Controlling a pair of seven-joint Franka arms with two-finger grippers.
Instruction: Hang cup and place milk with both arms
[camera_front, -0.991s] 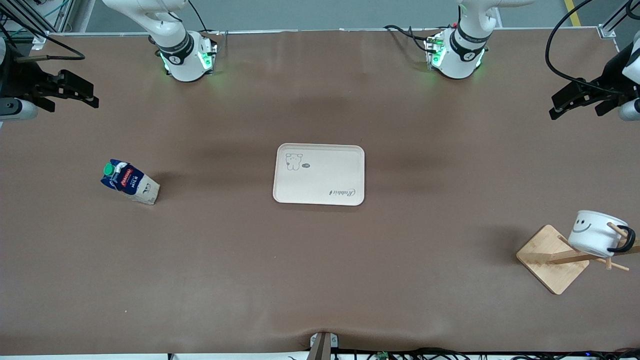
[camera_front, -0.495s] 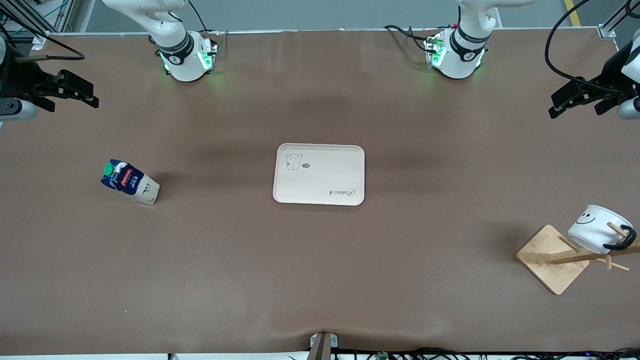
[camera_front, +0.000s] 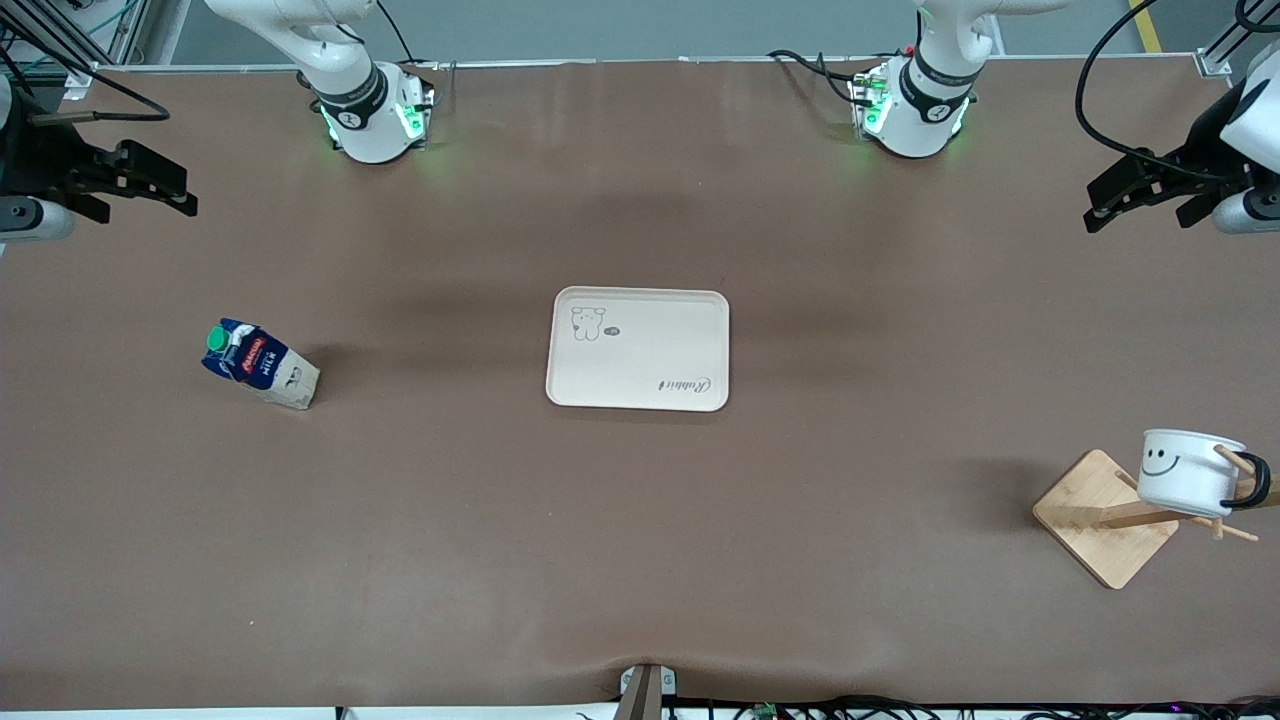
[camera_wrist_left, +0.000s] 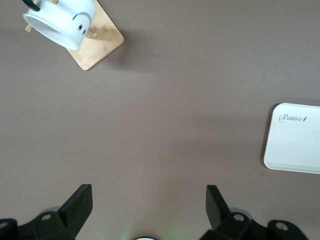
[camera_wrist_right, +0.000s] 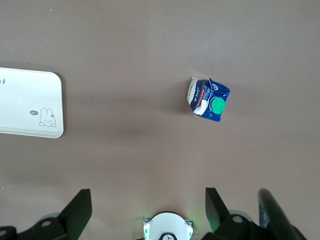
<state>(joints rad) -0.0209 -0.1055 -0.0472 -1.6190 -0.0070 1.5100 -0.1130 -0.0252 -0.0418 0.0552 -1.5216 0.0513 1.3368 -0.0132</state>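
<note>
The white cup (camera_front: 1185, 470) with a smiley face hangs by its black handle on a peg of a wooden rack (camera_front: 1100, 515) at the left arm's end of the table; it also shows in the left wrist view (camera_wrist_left: 62, 22). The blue and white milk (camera_front: 258, 363) with a green cap stands on the table at the right arm's end, and shows in the right wrist view (camera_wrist_right: 207, 100). My left gripper (camera_front: 1140, 205) is open and empty, up in the air over the table's left-arm end (camera_wrist_left: 149, 200). My right gripper (camera_front: 185, 190) is open and empty, over the right-arm end (camera_wrist_right: 149, 200).
A white tray (camera_front: 638, 385) with a rabbit drawing lies flat at the table's middle, between milk and rack. It shows in both wrist views (camera_wrist_left: 295, 145) (camera_wrist_right: 30, 100). Both arm bases stand along the edge farthest from the front camera.
The cup has rocked on its peg and now hangs more upright. My left gripper has drifted slightly toward the table's middle. The right arm, milk and tray have not moved.
</note>
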